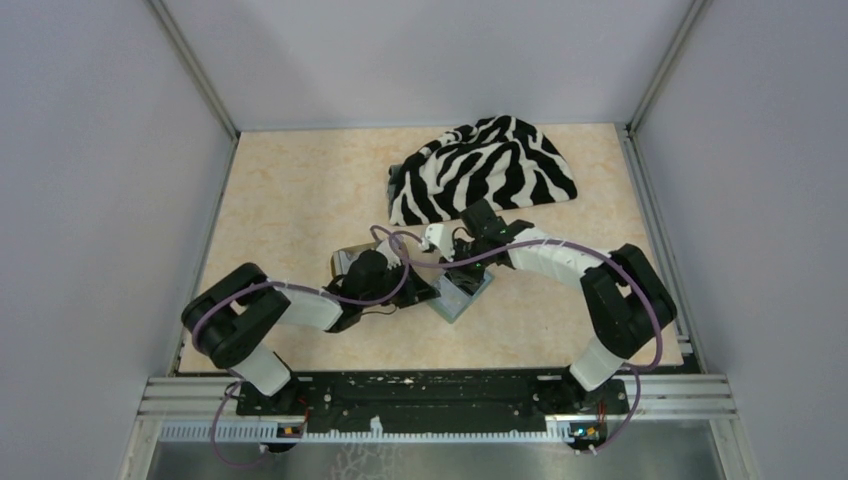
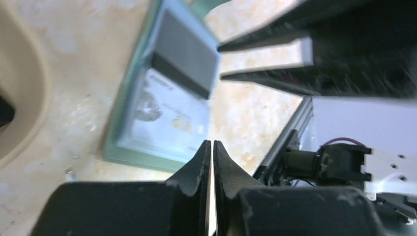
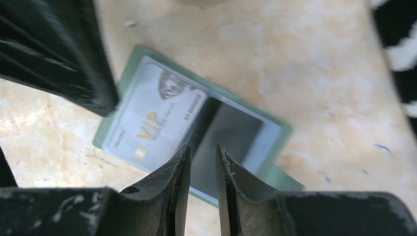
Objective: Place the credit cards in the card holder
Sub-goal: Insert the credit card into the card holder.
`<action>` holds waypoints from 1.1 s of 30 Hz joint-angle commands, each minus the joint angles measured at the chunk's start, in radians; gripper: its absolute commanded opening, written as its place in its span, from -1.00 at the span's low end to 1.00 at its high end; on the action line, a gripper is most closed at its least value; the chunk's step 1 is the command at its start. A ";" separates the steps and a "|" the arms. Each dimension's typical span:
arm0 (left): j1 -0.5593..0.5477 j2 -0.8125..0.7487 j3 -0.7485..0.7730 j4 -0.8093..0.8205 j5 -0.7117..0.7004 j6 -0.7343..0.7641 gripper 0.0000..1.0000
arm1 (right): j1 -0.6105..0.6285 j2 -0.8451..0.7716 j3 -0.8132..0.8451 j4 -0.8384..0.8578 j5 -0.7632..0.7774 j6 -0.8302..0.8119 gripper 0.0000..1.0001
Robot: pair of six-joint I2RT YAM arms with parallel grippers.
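Note:
The sage-green card holder (image 1: 463, 297) lies open on the table between both grippers. In the right wrist view the card holder (image 3: 278, 173) shows a pale silver card with gold "VIP" lettering (image 3: 152, 120) on its left half and a dark card (image 3: 231, 135) on its right half. Both also show in the left wrist view: the pale card (image 2: 167, 115), the dark card (image 2: 187, 54) and the holder's rim (image 2: 142, 158). My left gripper (image 2: 212, 143) is shut and empty at the holder's edge. My right gripper (image 3: 201, 150) hovers over the dark card, narrowly open and empty.
A zebra-striped cloth (image 1: 485, 170) lies at the back, just beyond the right arm. A tan oval tray (image 2: 19, 98) sits left of the holder, mostly hidden under my left wrist in the top view (image 1: 345, 262). The metal rail (image 2: 285, 142) runs along the near edge.

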 commanded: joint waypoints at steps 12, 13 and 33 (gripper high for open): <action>-0.003 -0.318 -0.141 0.027 0.018 0.061 -0.65 | -0.166 0.020 0.080 0.029 0.005 0.173 -0.17; -0.003 -0.310 -0.159 0.058 0.021 0.046 -0.65 | -0.169 0.017 0.078 0.030 0.000 0.177 -0.14; -0.060 0.015 0.075 -0.017 -0.035 -0.002 -0.70 | -0.170 0.131 0.102 0.013 0.109 0.253 -0.18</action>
